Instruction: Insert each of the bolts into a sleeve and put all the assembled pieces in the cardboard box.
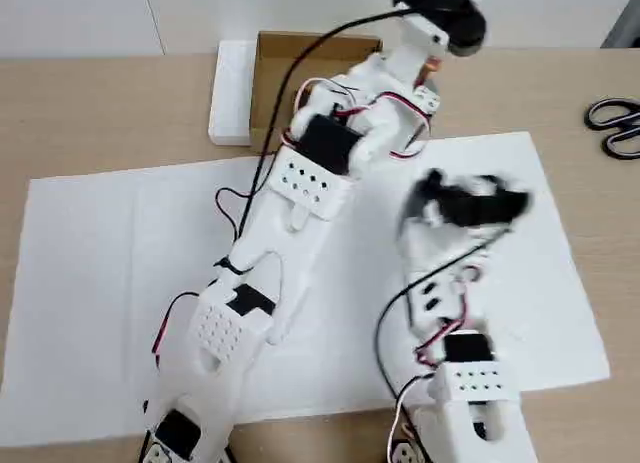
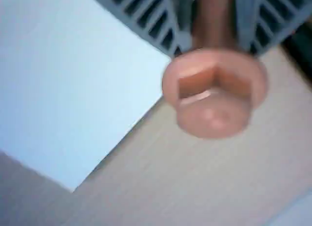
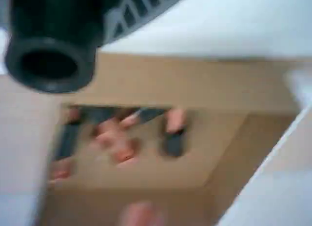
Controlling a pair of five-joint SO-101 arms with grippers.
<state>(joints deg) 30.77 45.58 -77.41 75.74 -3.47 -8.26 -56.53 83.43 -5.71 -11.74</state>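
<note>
1. Far left, high view: the table [image 1: 90, 103] carries a large white paper sheet [image 1: 110, 283] on which both arms stand.
2. Behind the sheet lies a white foam block [image 1: 230, 93]. The cardboard box [image 1: 300, 43] sits against its right side, much of the interior covered by the left arm [image 1: 300, 183], which stretches diagonally over the box.
3. The left jaws are closed on the bolt [image 2: 214, 89]. In the left wrist view its shank runs up between the ribbed grey faces and its flanged hexagonal head points at the camera. Under it are bare table and the corner of a white surface [image 2: 63, 89] (paper or foam, I cannot tell). In the high view a spot of orange shows at this arm's far end, just right of the box.
4. The right arm [image 1: 470, 383] stands further right, its end over the paper, well short of the box.
5. The right jaws grip the sleeve [image 3: 48, 55], a black tube with its open bore towards the camera.
6. Beyond it, the right wrist view looks into the box, where several assembled pieces [image 3: 173, 133] lie on the floor, dark sleeves with orange bolt ends showing (count uncertain, blurred).
7. Far right: scissors [image 1: 615, 123] on bare table, well apart from everything.
</note>
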